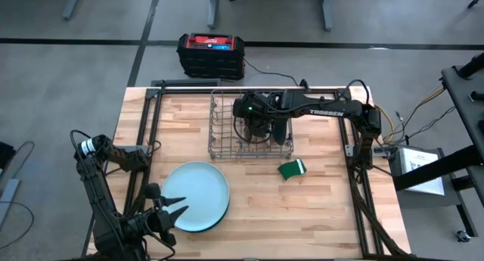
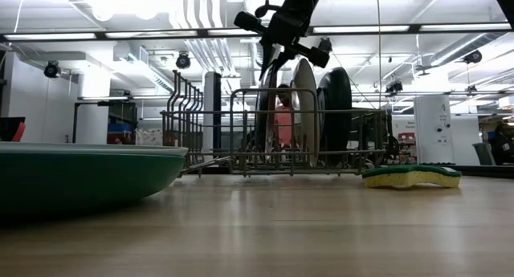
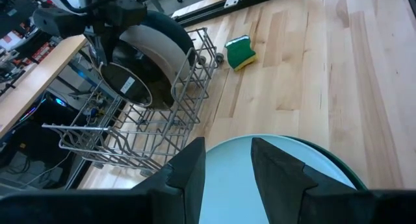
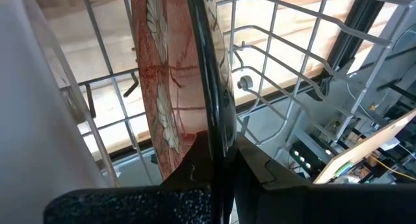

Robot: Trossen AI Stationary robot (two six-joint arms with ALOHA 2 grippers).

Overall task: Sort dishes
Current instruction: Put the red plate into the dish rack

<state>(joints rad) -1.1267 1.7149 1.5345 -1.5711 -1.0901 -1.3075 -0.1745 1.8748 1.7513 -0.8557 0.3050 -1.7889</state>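
Note:
A large pale blue-white plate [image 1: 195,196] lies flat on the table at the near left; it also shows in the low view [image 2: 80,177]. My left gripper [image 1: 170,218] is open at its near-left rim, its fingers spread above the plate [image 3: 286,152]. Several plates stand on edge in the grey wire rack [image 1: 227,149]: a dark plate [image 2: 267,108] with a red-brown face [image 2: 283,120], a white one [image 2: 303,100] and another dark one [image 2: 333,108]. My right gripper [image 1: 259,126] reaches down into the rack and is shut on the first dark plate [image 4: 211,87]. My right gripper pinches the dark plate's upper rim [image 4: 218,136] between its two fingers, one on each face. The fingers come from above, pointing down into the rack. The plate stands upright on edge among the rack's wires, next to the white plate.
A green and yellow sponge [image 1: 293,169] lies on the table to the right of the rack's near corner. A black box with a red top [image 1: 212,53] sits beyond the far edge. Bare wood lies between the rack, the sponge and the near edge.

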